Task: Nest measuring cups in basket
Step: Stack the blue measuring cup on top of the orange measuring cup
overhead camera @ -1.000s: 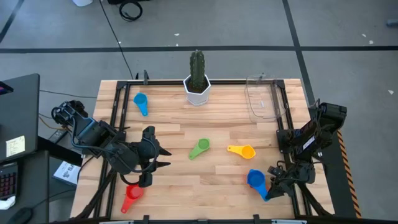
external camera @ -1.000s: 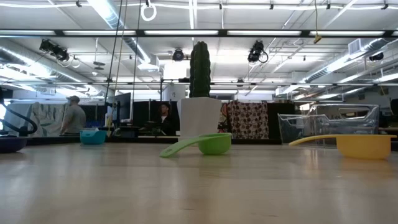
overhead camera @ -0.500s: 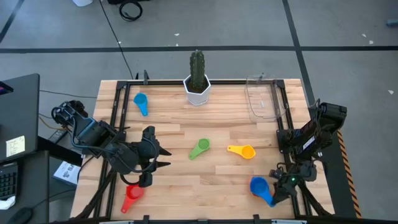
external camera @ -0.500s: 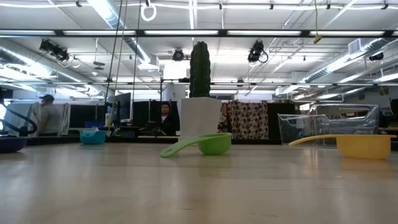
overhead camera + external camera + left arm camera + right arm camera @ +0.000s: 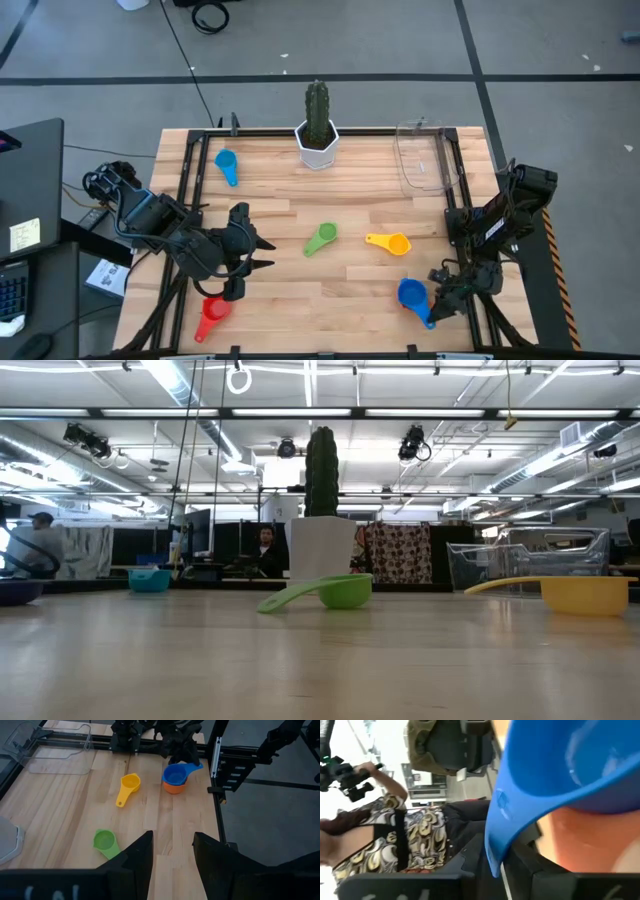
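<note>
The blue measuring cup (image 5: 570, 775) is filling the right wrist view and running off its edges, an orange cup (image 5: 173, 788) is lying mostly hidden beneath it, and the right gripper's (image 5: 440, 302) jaws are sitting in plain sight along the bottom of the view.

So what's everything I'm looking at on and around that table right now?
Table: one, light wood, dark frame rails along its sides.
Basket: one, clear plastic, far right corner.
Cactus pot: one, white with green cactus, far edge, middle.
Light blue measuring cup: one, far left.
Green measuring cup: one, table centre.
Yellow measuring cup: one, right of the green one.
Blue measuring cup: one, near right, sitting in the orange measuring cup.
Red measuring cup: one, near left.
Left end effector: black, open, left of centre.
Right end effector: black, at the blue cup's handle.
</note>
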